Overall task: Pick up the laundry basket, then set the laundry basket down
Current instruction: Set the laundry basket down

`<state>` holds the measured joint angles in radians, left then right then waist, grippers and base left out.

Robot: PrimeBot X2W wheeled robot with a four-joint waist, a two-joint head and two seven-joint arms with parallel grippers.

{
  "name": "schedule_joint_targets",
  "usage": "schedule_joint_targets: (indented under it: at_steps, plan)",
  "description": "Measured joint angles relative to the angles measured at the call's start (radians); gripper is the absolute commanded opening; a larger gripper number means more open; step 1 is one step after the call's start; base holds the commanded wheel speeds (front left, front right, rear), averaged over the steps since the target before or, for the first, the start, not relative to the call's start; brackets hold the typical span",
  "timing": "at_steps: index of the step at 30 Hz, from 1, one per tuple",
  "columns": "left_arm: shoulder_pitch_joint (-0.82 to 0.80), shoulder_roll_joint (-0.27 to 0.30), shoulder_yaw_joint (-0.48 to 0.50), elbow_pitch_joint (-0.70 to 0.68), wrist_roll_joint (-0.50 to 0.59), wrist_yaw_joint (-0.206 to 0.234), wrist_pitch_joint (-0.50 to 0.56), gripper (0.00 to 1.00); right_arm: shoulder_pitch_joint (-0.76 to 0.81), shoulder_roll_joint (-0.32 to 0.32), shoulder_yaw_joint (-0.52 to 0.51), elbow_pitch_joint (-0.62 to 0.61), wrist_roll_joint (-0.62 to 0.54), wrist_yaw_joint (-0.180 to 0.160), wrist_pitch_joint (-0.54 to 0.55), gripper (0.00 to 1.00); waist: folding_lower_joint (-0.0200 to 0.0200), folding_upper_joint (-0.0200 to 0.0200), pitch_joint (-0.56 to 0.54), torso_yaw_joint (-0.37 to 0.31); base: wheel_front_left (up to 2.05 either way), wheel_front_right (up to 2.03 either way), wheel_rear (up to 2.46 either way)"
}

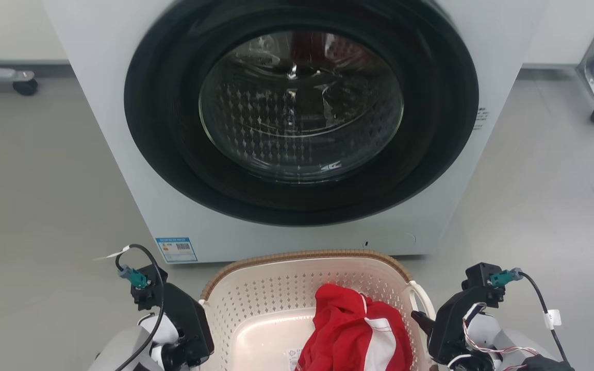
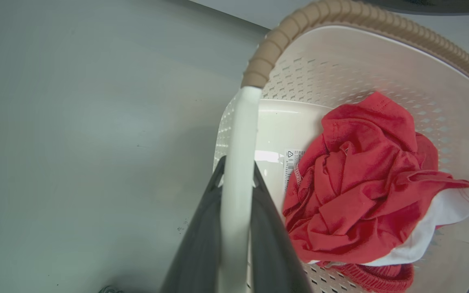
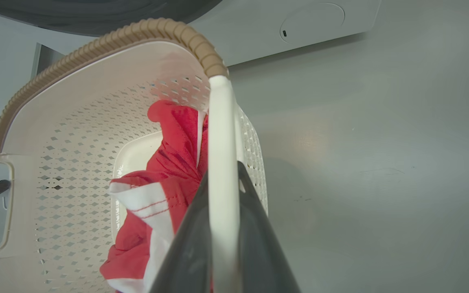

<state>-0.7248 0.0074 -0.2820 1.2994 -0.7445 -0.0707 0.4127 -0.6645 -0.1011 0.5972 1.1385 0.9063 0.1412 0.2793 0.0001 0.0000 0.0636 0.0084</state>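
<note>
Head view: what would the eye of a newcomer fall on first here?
The washer's big dark round door takes the top of the head view. Just below it is the cream basket with a crumpled red and white garment inside. At its two sides, the left gripper and the right gripper are each closed on a white handle.
</note>
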Motion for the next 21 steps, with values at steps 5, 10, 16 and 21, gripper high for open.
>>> schedule_joint_targets:
  at_steps: [5, 10, 16, 21]
  plan:
    - [-0.012, -0.001, -0.002, -0.012, 0.000, 0.000, -0.022, 0.00, -0.011, -0.007, 0.003, -0.011, 0.000, 0.000, -0.018, 0.00, 0.0000, 0.0000, 0.050, -0.002, 0.00, 0.00, 0.00]
    - [-0.047, -0.001, -0.003, -0.025, 0.002, 0.000, -0.054, 0.00, -0.057, -0.014, 0.006, -0.018, -0.001, 0.000, -0.053, 0.00, 0.0001, 0.0001, 0.124, -0.006, 0.00, 0.00, 0.00]
    - [-0.079, -0.001, -0.004, -0.043, 0.008, 0.000, -0.092, 0.00, -0.096, -0.021, 0.007, -0.025, -0.010, 0.000, -0.087, 0.00, 0.0001, 0.0001, 0.207, -0.011, 0.00, 0.00, 0.00]
    - [-0.120, -0.001, -0.004, -0.057, 0.010, 0.001, -0.126, 0.00, -0.141, -0.030, 0.010, -0.030, -0.022, 0.000, -0.119, 0.00, 0.0002, 0.0001, 0.279, -0.015, 0.00, 0.00, 0.00]
